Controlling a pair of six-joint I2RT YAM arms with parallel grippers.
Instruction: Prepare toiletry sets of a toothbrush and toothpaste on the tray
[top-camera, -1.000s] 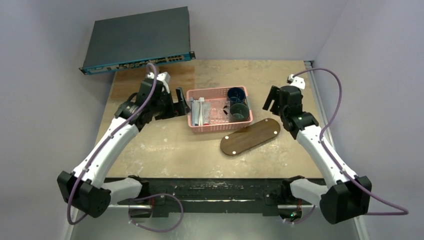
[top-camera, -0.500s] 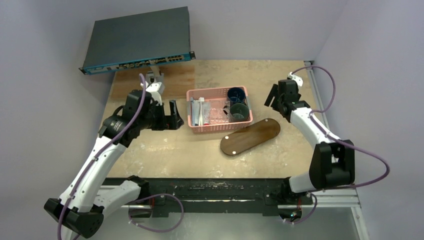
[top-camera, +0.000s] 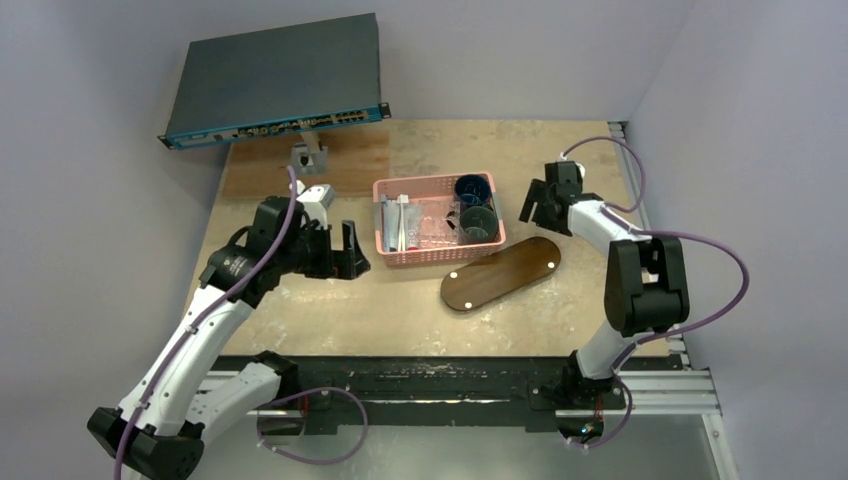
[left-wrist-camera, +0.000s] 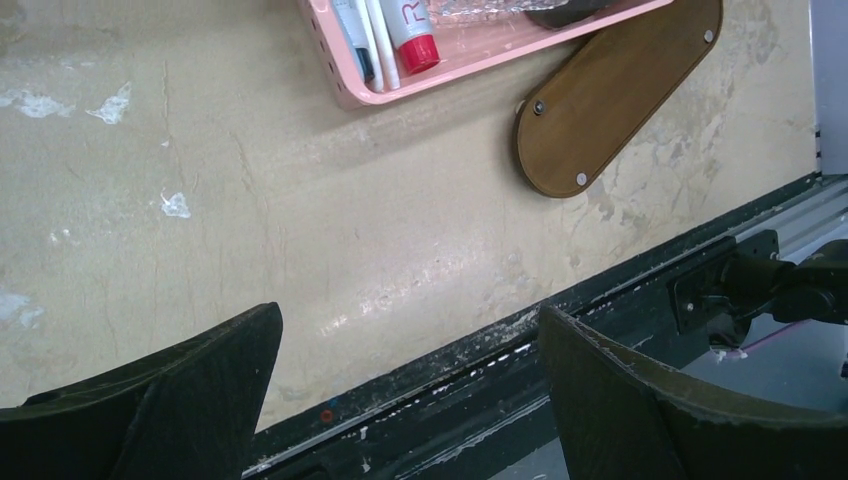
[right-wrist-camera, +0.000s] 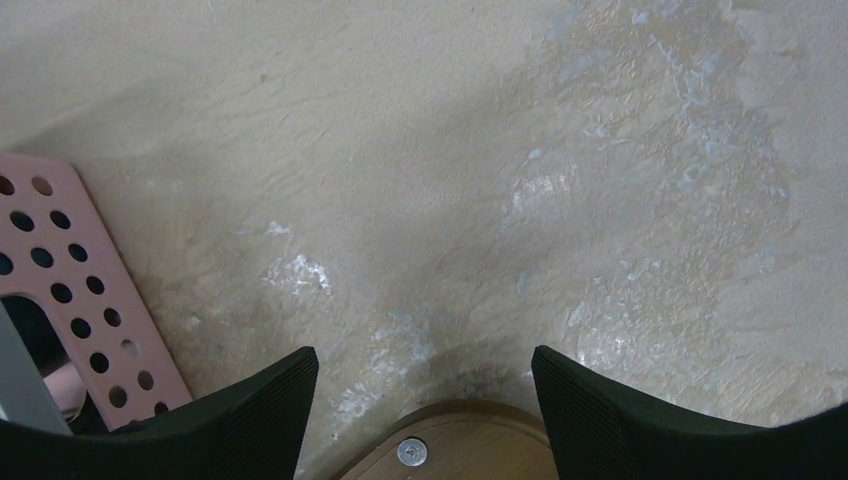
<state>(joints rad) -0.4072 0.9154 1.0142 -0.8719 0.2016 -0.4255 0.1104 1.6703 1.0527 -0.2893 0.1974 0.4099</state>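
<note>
Pale lilac walls (top-camera: 600, 50) enclose a scuffed beige table (top-camera: 380, 300) and dark network switch (top-camera: 275, 75).

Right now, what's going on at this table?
Toothbrush-and-toothpaste sets are to be laid out, but nothing has been picked up yet. The toothbrushes and toothpaste lie in the left part of the pink basket, with one dark blue and one dark green mug in its right part. The wooden tray in front of the basket has nothing on it. The left gripper is open and empty to the left of the basket. The right gripper is open and empty off the basket's right end.
</note>
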